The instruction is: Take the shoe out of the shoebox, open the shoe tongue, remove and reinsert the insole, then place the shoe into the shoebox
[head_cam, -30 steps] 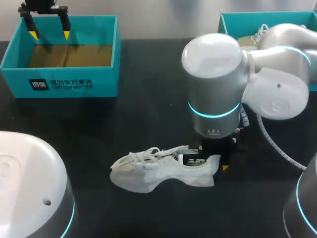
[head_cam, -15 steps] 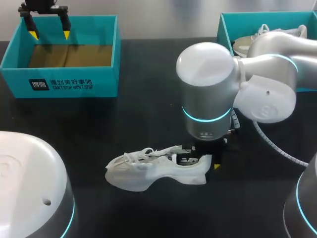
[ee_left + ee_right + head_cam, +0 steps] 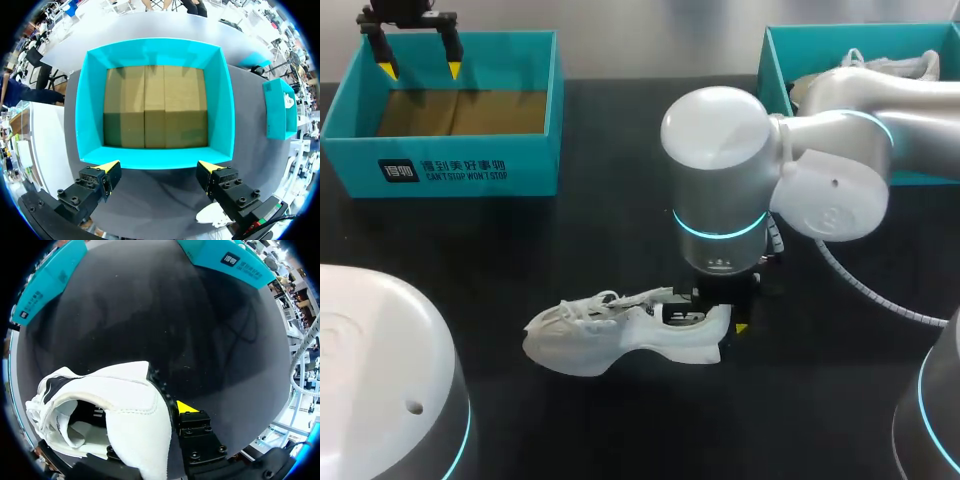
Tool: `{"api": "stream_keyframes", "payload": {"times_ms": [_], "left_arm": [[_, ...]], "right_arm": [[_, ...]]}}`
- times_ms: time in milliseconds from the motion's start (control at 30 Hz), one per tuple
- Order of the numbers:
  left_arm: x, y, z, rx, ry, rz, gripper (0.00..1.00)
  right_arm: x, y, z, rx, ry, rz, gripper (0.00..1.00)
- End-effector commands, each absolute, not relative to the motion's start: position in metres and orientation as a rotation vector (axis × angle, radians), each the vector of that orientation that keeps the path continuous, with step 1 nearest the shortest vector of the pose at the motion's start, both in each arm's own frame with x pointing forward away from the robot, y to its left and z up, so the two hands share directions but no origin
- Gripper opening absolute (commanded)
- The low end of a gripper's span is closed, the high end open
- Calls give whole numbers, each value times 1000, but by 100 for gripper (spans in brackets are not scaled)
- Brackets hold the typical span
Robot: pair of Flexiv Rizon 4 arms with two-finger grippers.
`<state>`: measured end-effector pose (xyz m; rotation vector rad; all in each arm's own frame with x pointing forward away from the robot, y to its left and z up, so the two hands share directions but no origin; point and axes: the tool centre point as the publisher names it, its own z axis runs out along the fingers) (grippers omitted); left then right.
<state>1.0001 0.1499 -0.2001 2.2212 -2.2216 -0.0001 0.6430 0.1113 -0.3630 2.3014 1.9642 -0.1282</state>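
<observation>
Your right arm has carried the shoe (image 3: 620,335) leftward and lower over the table (image 3: 600,230). The right gripper (image 3: 718,322) pinches the heel wall, one finger inside and one yellow tip outside. Your left gripper (image 3: 420,70) hangs wide open, holding nothing, over the left box (image 3: 470,165), which shows its bare cardboard floor. The right box (image 3: 780,60) holds a second shoe (image 3: 910,66).

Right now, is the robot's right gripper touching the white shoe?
Touching. The right wrist view shows the heel of the white shoe sitting flush against the yellow-tipped outer finger of the right gripper, with no gap between them.
</observation>
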Motion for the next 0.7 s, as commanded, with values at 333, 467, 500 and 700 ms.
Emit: {"api": "stream_keyframes", "payload": {"times_ms": [333, 467, 500, 700], "left_arm": [[1000, 150, -200, 2221, -2222, 0, 100], [1000, 150, -200, 2221, -2222, 0, 100], [1000, 150, -200, 2221, -2222, 0, 100], [1000, 150, -200, 2221, -2222, 0, 100]], "right_arm": [[651, 137, -392, 2539, 1419, -335, 0], [652, 132, -397, 2569, 1407, -341, 0], [652, 132, -397, 2571, 1405, -343, 0], [649, 127, -399, 2598, 1381, -347, 0]]}}
